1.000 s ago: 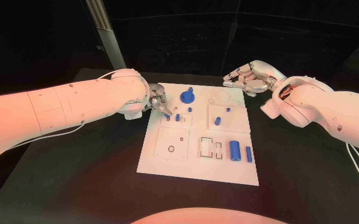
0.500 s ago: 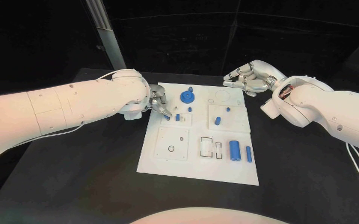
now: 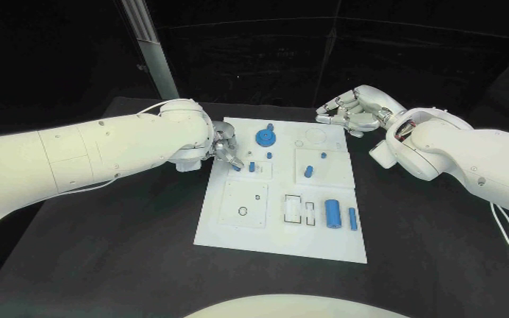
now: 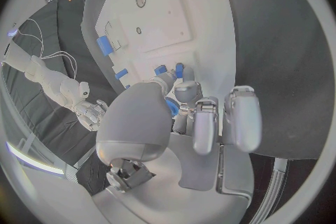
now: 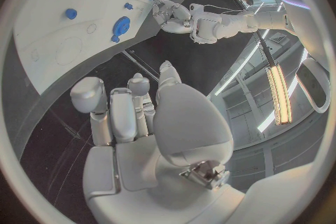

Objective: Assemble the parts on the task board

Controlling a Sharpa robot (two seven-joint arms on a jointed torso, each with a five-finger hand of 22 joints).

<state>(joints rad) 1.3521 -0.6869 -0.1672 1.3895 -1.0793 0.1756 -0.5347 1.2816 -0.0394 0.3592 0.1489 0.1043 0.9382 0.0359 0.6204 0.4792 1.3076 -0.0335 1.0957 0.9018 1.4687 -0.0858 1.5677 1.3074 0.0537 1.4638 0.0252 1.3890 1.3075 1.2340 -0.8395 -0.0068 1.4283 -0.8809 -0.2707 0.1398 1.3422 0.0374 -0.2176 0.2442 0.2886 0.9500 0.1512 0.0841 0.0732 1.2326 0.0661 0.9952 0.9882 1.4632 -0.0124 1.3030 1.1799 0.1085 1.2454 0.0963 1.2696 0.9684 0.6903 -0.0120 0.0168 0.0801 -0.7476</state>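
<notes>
The white task board (image 3: 239, 233) lies mid-table. My left hand (image 3: 225, 149) is at its left edge, fingertips down beside two small blue pegs (image 3: 251, 167). In the left wrist view a small blue peg (image 4: 171, 106) sits pinched between thumb and fingers (image 4: 203, 117). A blue gear (image 3: 266, 138) stands just right of that hand. More pegs (image 3: 309, 171) stand on the right half; a blue cylinder (image 3: 333, 213) and a blue bar (image 3: 352, 219) lie near the front right. My right hand (image 3: 350, 113) hovers over the back right corner, fingers (image 5: 115, 112) curled, holding nothing.
A grey upright post (image 3: 148, 38) stands behind the table at the back left. The square plate with two holes (image 3: 244, 211) takes up the board's front left. Black table (image 3: 127, 259) surrounds the board.
</notes>
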